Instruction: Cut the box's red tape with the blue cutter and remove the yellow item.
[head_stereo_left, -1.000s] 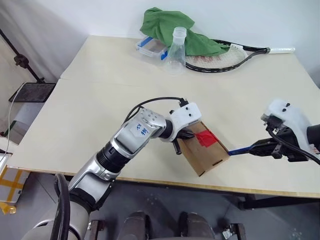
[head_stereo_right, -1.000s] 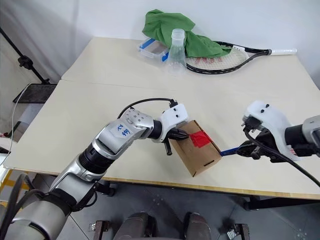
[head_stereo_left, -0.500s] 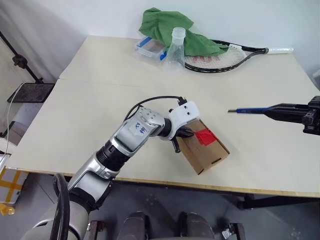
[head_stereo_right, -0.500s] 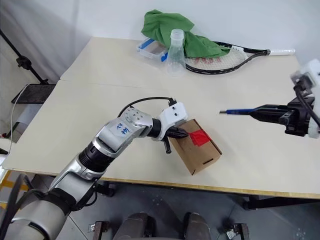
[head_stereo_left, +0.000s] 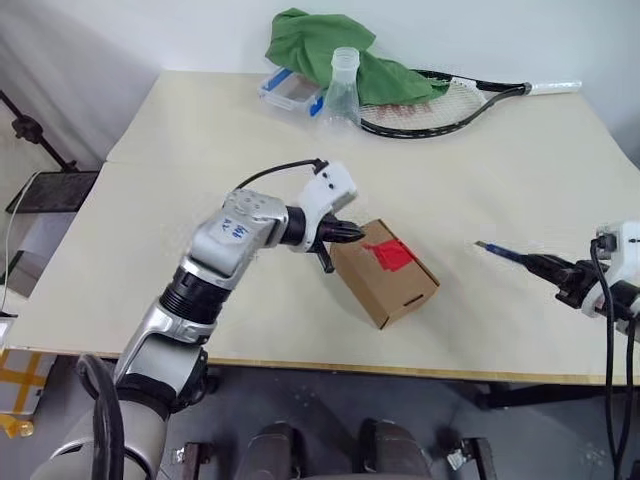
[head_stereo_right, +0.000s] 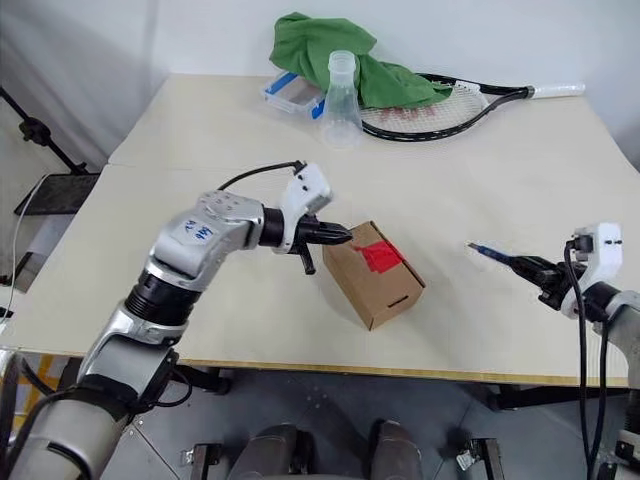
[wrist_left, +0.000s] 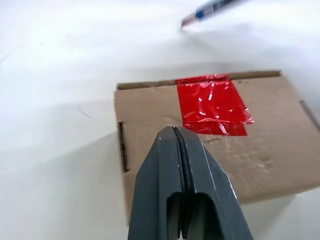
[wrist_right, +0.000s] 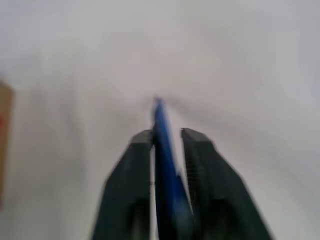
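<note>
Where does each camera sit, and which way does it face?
Eye views: on the head, looking down over the table; both arms show.
Left wrist: along the shut left gripper at the box and red tape.
Right wrist: along the right gripper and blue cutter.
Shared: the box, tape and cutter appear in the eye and left wrist views.

From our head we look forward and down over the table (head_stereo_left: 200, 200), both eyes sharing it. Our left wrist camera sits close above the box (wrist_left: 260, 150). Our right wrist camera looks along the blue cutter (wrist_right: 165, 165), box edge at nine o'clock.
</note>
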